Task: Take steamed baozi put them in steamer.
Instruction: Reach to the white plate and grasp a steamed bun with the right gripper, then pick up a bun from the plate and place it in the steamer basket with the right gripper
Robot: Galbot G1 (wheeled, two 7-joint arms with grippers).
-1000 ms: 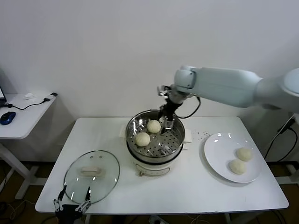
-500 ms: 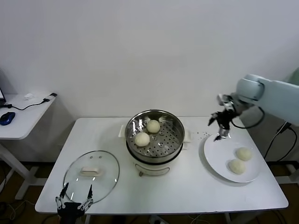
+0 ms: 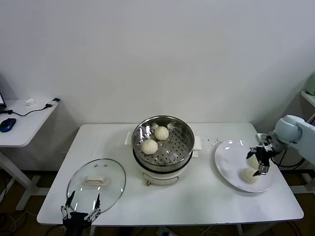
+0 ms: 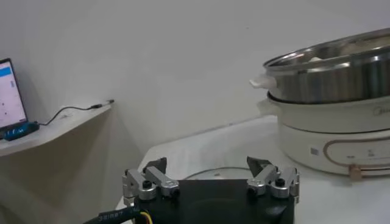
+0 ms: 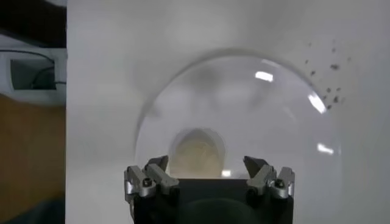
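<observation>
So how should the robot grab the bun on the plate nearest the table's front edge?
From straight above, one jaw on each side of the bun's round middle. It is a smooth dome sitting flat on the plate, so only its sides give a hold. The right gripper already hangs open over it.

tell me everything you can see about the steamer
The steamer is a round, shiny stainless-steel pot with a perforated floor, sitting upright on a white cooker base mid-table. It is uncovered. Two baozi lie on its floor, toward its left side. No gripper touches it.
</observation>
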